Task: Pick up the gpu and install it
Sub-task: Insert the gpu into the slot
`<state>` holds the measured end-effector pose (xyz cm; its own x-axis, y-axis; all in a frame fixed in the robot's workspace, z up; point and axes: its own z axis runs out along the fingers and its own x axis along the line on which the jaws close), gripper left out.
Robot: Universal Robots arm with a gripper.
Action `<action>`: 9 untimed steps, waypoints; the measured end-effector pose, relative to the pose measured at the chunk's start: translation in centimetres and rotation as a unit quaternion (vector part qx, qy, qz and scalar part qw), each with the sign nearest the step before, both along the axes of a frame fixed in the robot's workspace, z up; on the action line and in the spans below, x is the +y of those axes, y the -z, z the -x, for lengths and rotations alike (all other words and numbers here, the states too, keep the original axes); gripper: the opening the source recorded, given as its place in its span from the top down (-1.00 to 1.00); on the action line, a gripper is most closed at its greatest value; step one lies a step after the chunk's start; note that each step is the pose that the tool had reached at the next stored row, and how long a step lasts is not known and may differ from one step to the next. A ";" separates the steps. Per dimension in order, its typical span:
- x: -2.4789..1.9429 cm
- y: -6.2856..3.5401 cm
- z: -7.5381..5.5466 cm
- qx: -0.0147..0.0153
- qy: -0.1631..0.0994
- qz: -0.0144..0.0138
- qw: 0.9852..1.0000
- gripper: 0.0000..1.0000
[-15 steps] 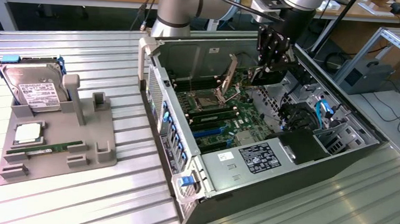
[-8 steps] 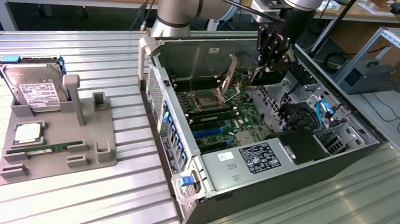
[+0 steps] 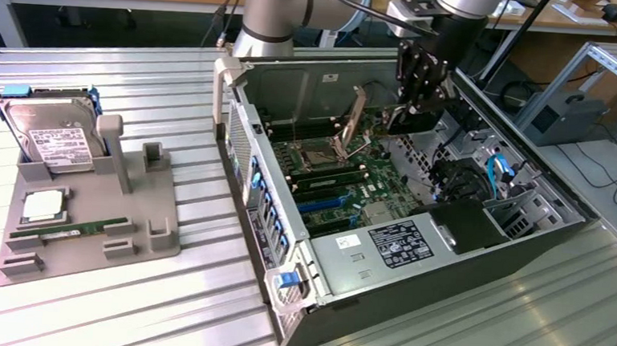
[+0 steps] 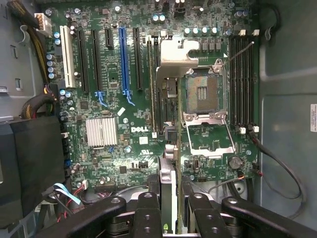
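The gpu (image 3: 410, 120) hangs as a dark flat card over the far part of the open computer case (image 3: 282, 244), above the motherboard (image 3: 336, 175). My gripper (image 3: 409, 105) is shut on its upper edge. In the wrist view the gpu (image 4: 167, 181) appears edge-on with a silver metal end, clamped between my black fingers (image 4: 148, 213). Beyond it lies the green motherboard (image 4: 129, 129) with its blue slot (image 4: 124, 59) and black expansion slots (image 4: 94, 59), all unoccupied. The card is held clear of the board, not touching any slot.
The CPU socket (image 4: 203, 94) stands open with its metal lid raised (image 3: 349, 123). A black shroud (image 3: 466, 223) and cables fill the case's near right. On the exterior view's left, a grey fixture (image 3: 144, 235) holds a hard drive (image 3: 53, 137), a RAM stick (image 3: 74, 229) and a chip (image 3: 44, 205).
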<state>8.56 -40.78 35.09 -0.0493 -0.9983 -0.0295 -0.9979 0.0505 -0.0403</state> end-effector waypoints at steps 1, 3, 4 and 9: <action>-0.07 0.00 0.0 0.000 0.000 0.000 1.000 0.46; -0.18 0.01 0.1 0.000 0.000 0.000 1.000 0.46; -0.24 0.01 0.1 0.000 0.000 0.000 1.000 0.46; -0.44 0.03 0.5 0.000 0.000 0.000 1.000 0.46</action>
